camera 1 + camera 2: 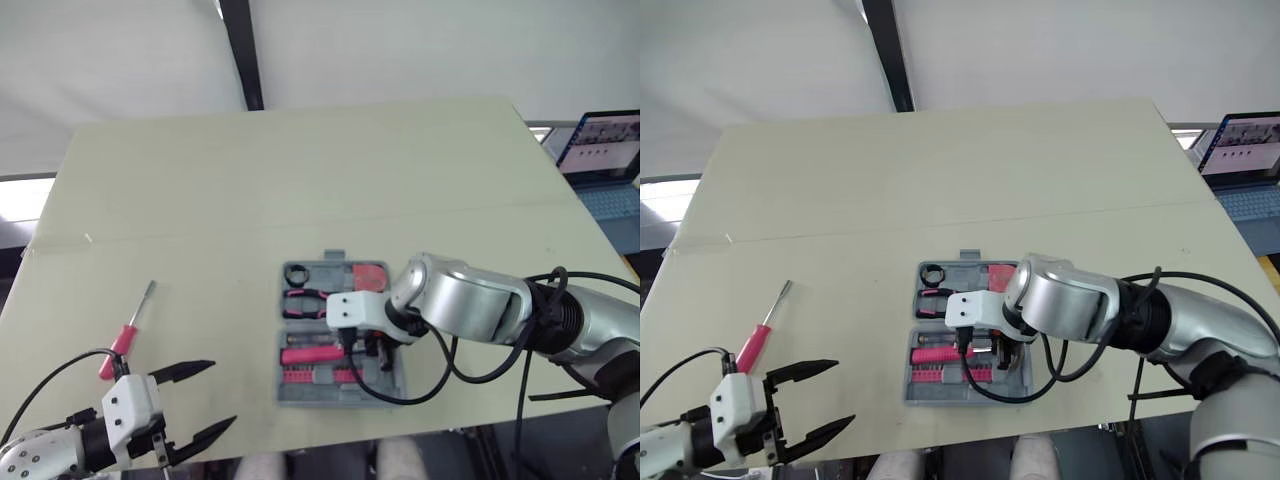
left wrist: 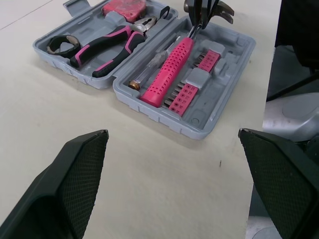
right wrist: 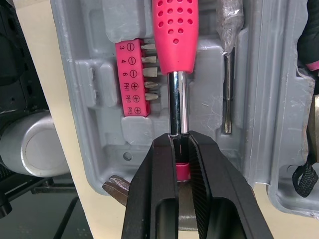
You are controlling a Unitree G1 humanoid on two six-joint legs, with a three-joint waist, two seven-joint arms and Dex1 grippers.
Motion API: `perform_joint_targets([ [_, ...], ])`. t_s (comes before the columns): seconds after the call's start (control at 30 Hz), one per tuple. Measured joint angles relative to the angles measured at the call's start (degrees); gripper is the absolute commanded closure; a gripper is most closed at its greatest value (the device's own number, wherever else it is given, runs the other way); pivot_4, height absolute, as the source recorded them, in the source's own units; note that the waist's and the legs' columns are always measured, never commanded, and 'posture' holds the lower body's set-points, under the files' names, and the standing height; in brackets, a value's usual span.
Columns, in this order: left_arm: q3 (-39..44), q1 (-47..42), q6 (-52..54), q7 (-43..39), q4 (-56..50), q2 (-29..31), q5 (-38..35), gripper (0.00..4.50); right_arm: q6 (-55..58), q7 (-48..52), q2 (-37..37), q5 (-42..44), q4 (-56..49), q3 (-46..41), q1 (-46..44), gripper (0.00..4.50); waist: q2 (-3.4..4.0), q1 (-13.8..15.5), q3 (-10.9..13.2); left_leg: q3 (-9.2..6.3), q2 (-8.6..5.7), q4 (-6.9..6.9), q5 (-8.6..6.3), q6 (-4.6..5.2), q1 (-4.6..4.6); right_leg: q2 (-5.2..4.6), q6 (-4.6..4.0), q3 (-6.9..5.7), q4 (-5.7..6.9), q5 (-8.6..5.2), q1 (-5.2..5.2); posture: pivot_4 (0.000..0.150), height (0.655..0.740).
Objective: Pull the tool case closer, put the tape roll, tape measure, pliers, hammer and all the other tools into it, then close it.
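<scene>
Steel at the head and dimpled pink rubber along the handle, the hammer (image 3: 175,30) looks like the heaviest, most lopsided piece of the set. It slants, head raised, over the near half of the open tool case (image 2: 219,107). The right gripper (image 3: 178,144) is clamped on the polished neck just below the head. That seems a sensible hold, close to the weight, though bare chrome between hard black fingers could slip or twist. The case is thin grey plastic, light and slick, so I'd guess it skates on the pale table (image 1: 300,180) if nudged. In its far half sit the black-and-pink pliers (image 2: 107,47), the dark tape roll (image 2: 62,46) and the red tape measure (image 2: 124,7). Out on the table to the left lies a slim screwdriver (image 1: 130,330), stiff and light, best taken by its pink handle. The left gripper (image 1: 218,393) hangs just beside it, fingers spread wide and holding nothing.
</scene>
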Motion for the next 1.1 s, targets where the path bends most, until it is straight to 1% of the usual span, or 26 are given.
perform_joint_targets([
  [0.03, -0.1, 0.0, 0.0, 0.0, 0.0, 0.0, 0.0, 0.00, 0.1, 0.0, 0.0, 0.0, 0.0, 0.0, 0.0, 3.59, 0.00, 0.0, 0.0, 0.00, 0.00, 0.00, 0.00, 0.00, 0.00, 0.00, 0.00, 0.00, 0.00, 0.00, 0.00, 0.150, 0.7400],
  [0.07, -0.1, 0.0, 0.0, 0.0, 0.0, 0.0, 0.0, 0.00, 0.2, 0.0, 0.0, 0.0, 0.0, 0.0, 0.0, 3.34, 0.00, 0.0, 0.0, 0.00, 0.00, 0.00, 0.00, 0.00, 0.00, 0.00, 0.00, 0.00, 0.00, 0.00, 0.00, 0.150, 0.7400],
  [0.13, -0.2, 0.0, 0.0, 0.0, 0.0, 0.0, 0.0, 0.00, 0.6, 0.0, 0.0, 0.0, 0.0, 0.0, 0.0, 2.48, 0.00, 0.0, 0.0, -0.01, 0.00, 0.00, 0.00, 0.00, 0.00, 0.00, -0.01, -0.01, 0.01, 0.00, 0.00, 0.150, 0.7400],
  [0.2, -0.3, 0.0, 0.0, 0.1, 0.0, 0.0, 0.0, 0.00, 1.0, -0.1, 0.0, 0.3, 0.0, -0.2, 0.3, 2.48, 0.00, 0.0, 0.0, -0.01, 0.00, 0.00, 0.00, 0.00, 0.00, 0.00, -0.01, -0.01, 0.01, 0.00, 0.00, 0.150, 0.7400],
  [0.3, -0.5, 0.0, 0.0, 0.3, -0.1, 0.0, 0.0, 0.00, 3.1, -0.2, 0.1, 2.1, -0.3, -2.8, 1.4, 2.48, 0.00, 0.0, 0.0, -0.01, 0.00, 0.00, 0.00, 0.00, 0.00, -0.01, -0.01, -0.01, 0.02, 0.01, 0.00, 0.150, 0.7400],
  [0.37, -0.8, 0.0, 0.0, 0.7, -0.2, 0.0, 0.1, 0.00, 4.3, -0.2, -0.3, 3.7, -0.7, -5.9, 1.9, 2.48, -0.01, 0.0, 0.0, -0.01, 0.00, 0.00, 0.00, 0.00, 0.01, -0.01, -0.02, -0.02, 0.03, 0.01, 0.00, 0.150, 0.7400],
  [0.47, -1.3, 0.0, 0.0, 1.1, -0.6, -0.2, 0.2, 0.00, 4.4, -0.3, -0.6, 6.0, -1.3, -14.2, 6.7, 2.48, -0.18, 0.1, -0.1, -0.03, 0.00, 0.00, 0.00, 0.00, 0.01, -0.01, -0.03, -0.04, 0.09, 0.01, 0.01, 0.150, 0.7400],
  [0.53, -1.5, 0.0, 0.0, 1.3, -0.8, -0.3, 0.3, 0.00, 4.1, -0.6, -1.0, 6.9, -1.7, -16.8, 8.8, 2.48, -0.23, 0.1, -0.1, -0.02, 0.00, 0.00, 0.00, 0.00, 0.01, -0.01, -0.04, -0.04, 0.09, 0.02, 0.01, 0.150, 0.7400],
  [0.63, -1.7, -0.1, 0.0, 1.6, -1.6, -0.4, 0.6, 0.00, 0.1, -2.2, -0.2, 7.5, -1.7, -24.3, 15.5, 3.29, -0.36, 0.1, -0.2, 0.00, 0.00, 0.00, 0.00, 0.00, 0.03, -0.01, -0.05, -0.05, 0.12, 0.02, 0.01, 0.150, 0.7400],
  [0.7, -1.9, -0.3, 0.0, 2.0, -1.6, -0.5, 0.7, 0.00, -6.2, -3.4, 1.5, 7.9, -1.8, -30.6, 22.2, 4.28, -0.47, 0.2, -0.3, 0.00, 0.00, -0.02, 0.00, 0.00, 0.04, -0.01, -0.05, -0.06, 0.12, 0.02, 0.01, 0.150, 0.7400],
  [0.73, -2.0, -0.3, 0.0, 2.0, -1.6, -0.5, 0.7, 0.00, -8.6, -3.6, 2.3, 8.1, -1.8, -32.3, 24.6, 4.40, -0.50, 0.2, -0.3, 0.01, -0.01, -0.01, 0.00, 0.00, 0.04, -0.02, -0.05, -0.05, 0.14, 0.02, 0.01, 0.150, 0.7400],
  [0.8, -2.3, -0.6, 0.0, 1.9, -1.7, -0.6, 0.7, 0.00, -17.0, -3.4, 3.7, 8.5, -2.0, -37.0, 31.7, 4.40, -0.64, 0.4, -0.4, 0.01, -0.01, -0.02, 0.00, 0.00, 0.05, -0.02, -0.05, -0.07, 0.11, 0.02, 0.04, 0.150, 0.7400],
  [0.87, -2.4, -0.9, 0.0, 1.9, -1.6, -0.6, 0.7, 0.00, -21.5, -2.1, 2.9, 8.6, -2.0, -37.5, 35.4, 4.40, -0.65, 0.4, -0.4, 0.06, -0.02, 0.03, 0.00, 0.00, 0.05, -0.03, -0.05, -0.05, 0.07, 0.02, 0.04, 0.150, 0.7400],
  [0.97, -2.7, -1.2, 0.0, 1.6, -1.6, -0.6, 0.6, 0.00, -29.1, 1.0, 1.0, 7.4, -0.8, -37.5, 38.8, 4.40, -0.68, 0.3, -0.4, 0.06, 0.00, 0.05, 0.00, 0.00, 0.09, -0.02, -0.06, -0.05, 0.07, 0.02, 0.08, 0.150, 0.7400],
  [1.1, -3.0, -1.9, 0.0, 1.3, -1.6, -0.6, 0.6, 0.00, -38.4, 3.5, 1.2, 4.1, 3.3, -37.2, 40.8, 4.40, -0.69, 0.2, -0.4, 0.06, 0.00, 0.05, 0.00, 0.00, 0.10, -0.03, -0.07, -0.06, 0.08, 0.02, 0.09, 0.150, 0.7400],
])
